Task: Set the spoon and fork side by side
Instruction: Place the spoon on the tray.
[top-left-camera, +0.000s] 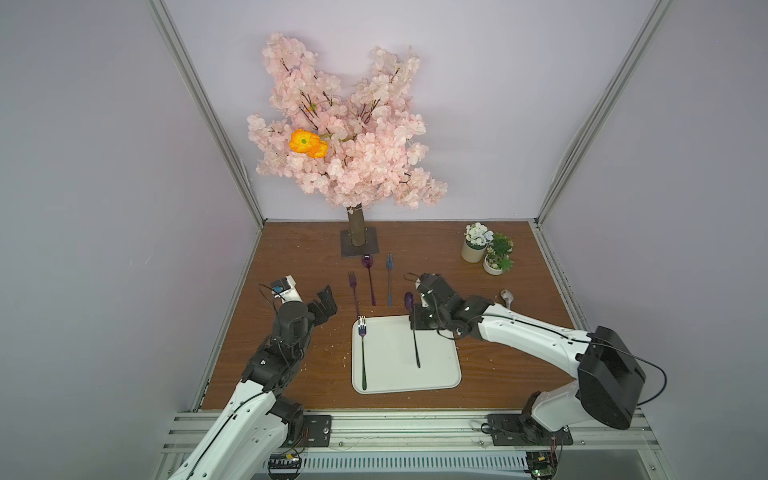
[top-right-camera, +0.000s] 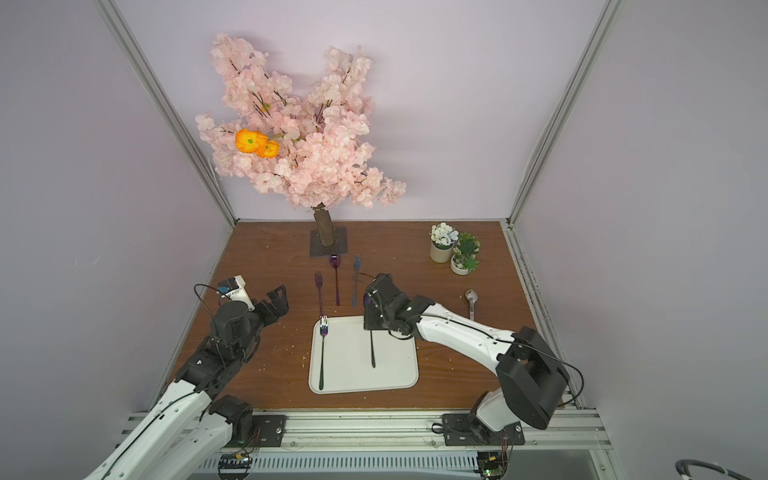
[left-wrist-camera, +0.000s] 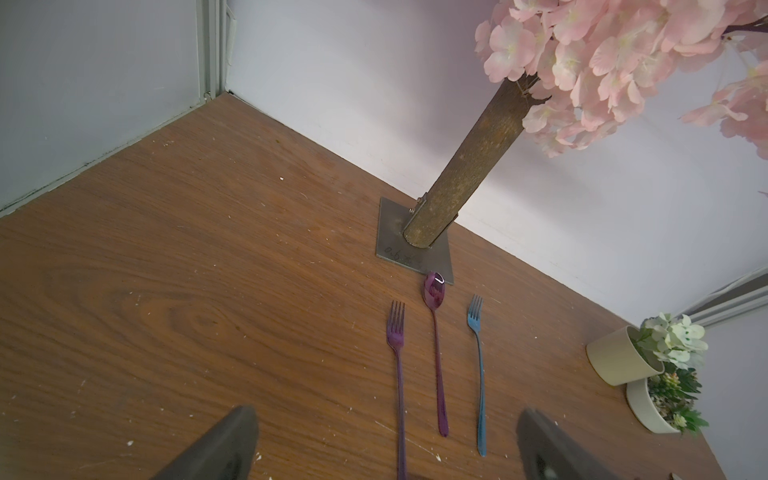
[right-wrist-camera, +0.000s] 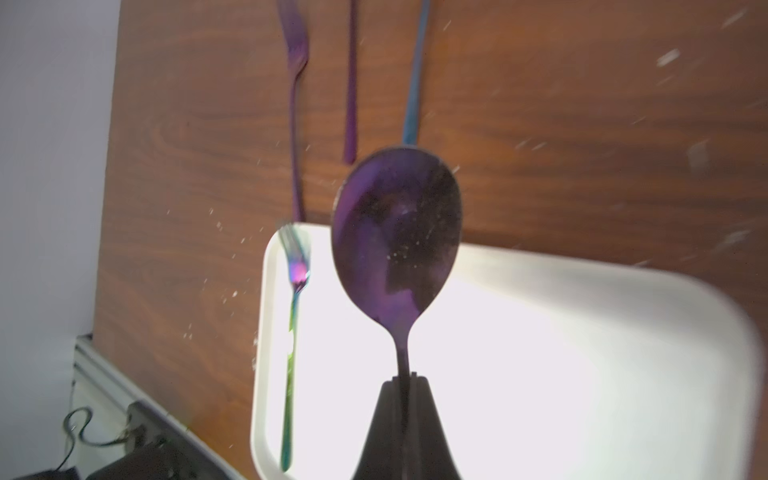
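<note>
A white tray (top-left-camera: 436, 365) (top-right-camera: 395, 365) (right-wrist-camera: 582, 353) lies at the front middle of the table. An iridescent fork (top-left-camera: 363, 353) (top-right-camera: 322, 353) (right-wrist-camera: 293, 332) rests along its left side, tines toward the back. My right gripper (top-left-camera: 414, 321) (right-wrist-camera: 403, 380) is shut on the neck of a dark purple spoon (top-left-camera: 415, 349) (top-right-camera: 372, 349) (right-wrist-camera: 397, 232). The spoon's bowl points to the back and its handle runs over the tray, roughly parallel to the fork with a gap between them. My left gripper (top-left-camera: 326, 301) (top-right-camera: 278, 299) (left-wrist-camera: 385, 411) stands open and empty above the table, left of the tray.
Beyond the tray lie a purple fork (top-left-camera: 354, 293), a purple spoon (top-left-camera: 369, 278) and a blue fork (top-left-camera: 389, 278). A silver spoon (top-left-camera: 507, 297) lies at the right. The blossom tree's base plate (top-left-camera: 360, 243) stands at the back, two potted plants (top-left-camera: 486, 249) at the back right.
</note>
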